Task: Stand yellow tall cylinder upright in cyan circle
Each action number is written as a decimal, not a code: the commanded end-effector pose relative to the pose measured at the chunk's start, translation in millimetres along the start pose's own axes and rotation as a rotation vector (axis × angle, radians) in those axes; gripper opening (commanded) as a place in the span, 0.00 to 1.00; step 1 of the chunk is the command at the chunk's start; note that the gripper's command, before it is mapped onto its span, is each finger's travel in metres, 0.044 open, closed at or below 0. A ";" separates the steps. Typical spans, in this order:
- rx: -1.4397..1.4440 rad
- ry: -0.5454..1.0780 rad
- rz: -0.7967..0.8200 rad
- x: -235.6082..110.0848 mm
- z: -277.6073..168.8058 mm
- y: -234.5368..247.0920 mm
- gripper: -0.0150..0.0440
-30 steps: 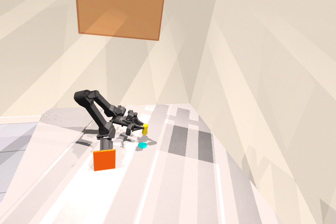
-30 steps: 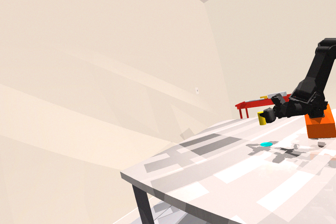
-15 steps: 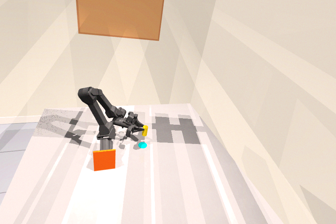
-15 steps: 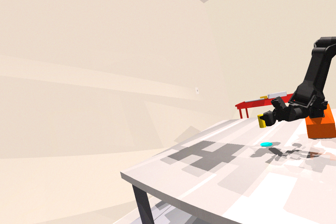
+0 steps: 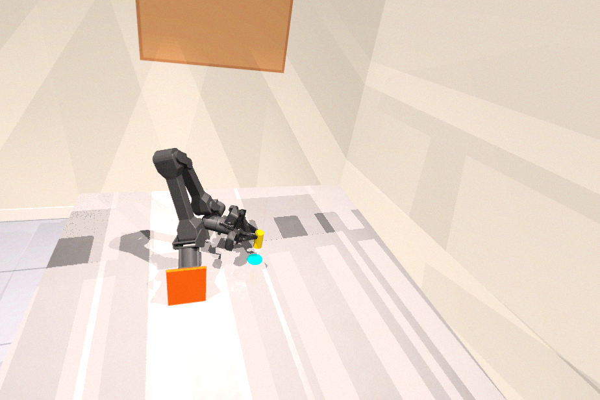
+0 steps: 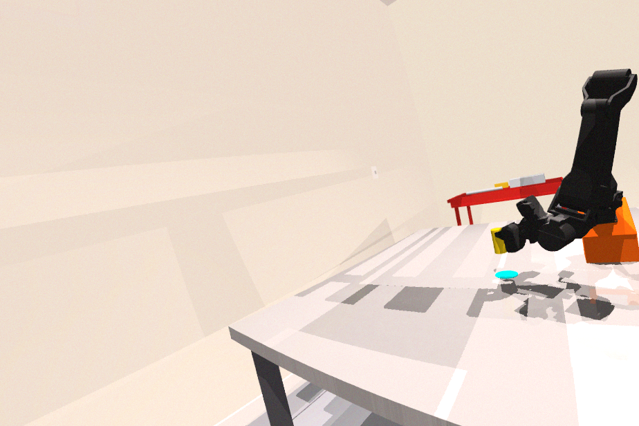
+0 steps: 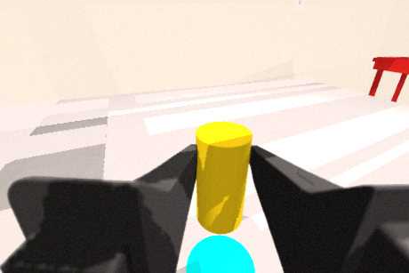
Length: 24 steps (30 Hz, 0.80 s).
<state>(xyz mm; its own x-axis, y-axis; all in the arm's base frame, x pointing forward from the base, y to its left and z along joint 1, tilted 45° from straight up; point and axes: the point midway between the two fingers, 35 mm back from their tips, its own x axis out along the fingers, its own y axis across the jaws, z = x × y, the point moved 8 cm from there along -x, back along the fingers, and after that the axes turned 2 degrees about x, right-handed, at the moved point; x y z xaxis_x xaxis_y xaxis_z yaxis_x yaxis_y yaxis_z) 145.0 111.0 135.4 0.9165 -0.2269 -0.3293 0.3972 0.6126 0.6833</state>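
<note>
The yellow tall cylinder [image 5: 258, 239] [image 6: 498, 241] [image 7: 223, 183] is held off the table, close to upright with a slight tilt. My gripper [image 5: 256, 236] [image 6: 500, 240] [image 7: 223, 151] is shut on it, one finger on each side in the wrist view. The cyan circle [image 5: 254, 259] [image 6: 506, 274] [image 7: 220, 256] lies flat on the table below the cylinder. A gap shows between the cylinder's lower end and the circle in all three views. The circle's near part is cut off by the bottom edge of the wrist view.
An orange block [image 5: 186, 286] [image 6: 610, 248] stands by the arm's base. A red table [image 6: 526, 195] [image 7: 391, 64] with a few things on it stands beyond the work table [image 6: 330, 384]. An orange-brown board [image 5: 213, 10] hangs on the wall.
</note>
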 end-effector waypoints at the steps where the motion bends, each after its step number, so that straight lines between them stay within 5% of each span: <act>1: 0.005 -0.005 0.001 0.6 -8.2 0.0 0.43; 24: 0.000 -0.009 0.011 2.2 -49.9 -8.2 0.43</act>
<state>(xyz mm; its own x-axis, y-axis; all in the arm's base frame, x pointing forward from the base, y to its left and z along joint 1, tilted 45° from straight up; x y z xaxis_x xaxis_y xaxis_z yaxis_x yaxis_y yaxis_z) 141.5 139.5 99.0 0.9199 -0.2260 -0.3205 0.3898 0.6185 0.6823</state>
